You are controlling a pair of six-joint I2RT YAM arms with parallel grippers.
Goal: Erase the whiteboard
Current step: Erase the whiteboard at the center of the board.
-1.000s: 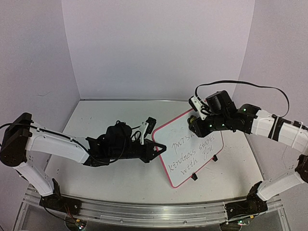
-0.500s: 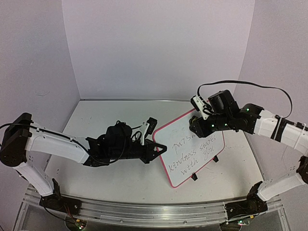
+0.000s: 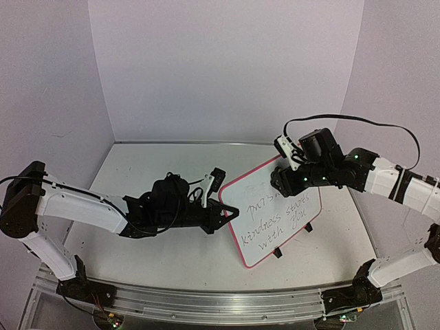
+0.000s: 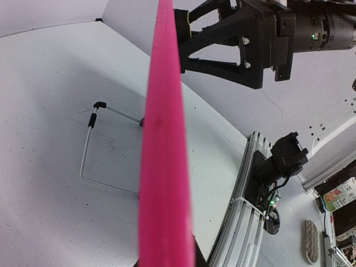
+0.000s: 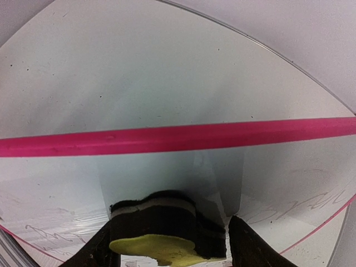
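Top view: bright, even, diffuse light, with a lavender cast on the walls. Shadows on the table (image 3: 172, 254) are soft and faint.

Left wrist view: the whiteboard (image 4: 164, 139) frame sits close to the lens and is blurred. The background is sharp.

Right wrist view: strong barrel distortion bends straight edges. The board surface carries a glossy reflection. The fingers (image 5: 253, 247) and eraser (image 5: 161, 228) at the bottom edge are dark.

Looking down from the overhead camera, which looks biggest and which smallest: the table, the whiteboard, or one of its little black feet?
1. Table
2. Whiteboard
3. Black foot, by far the smallest.
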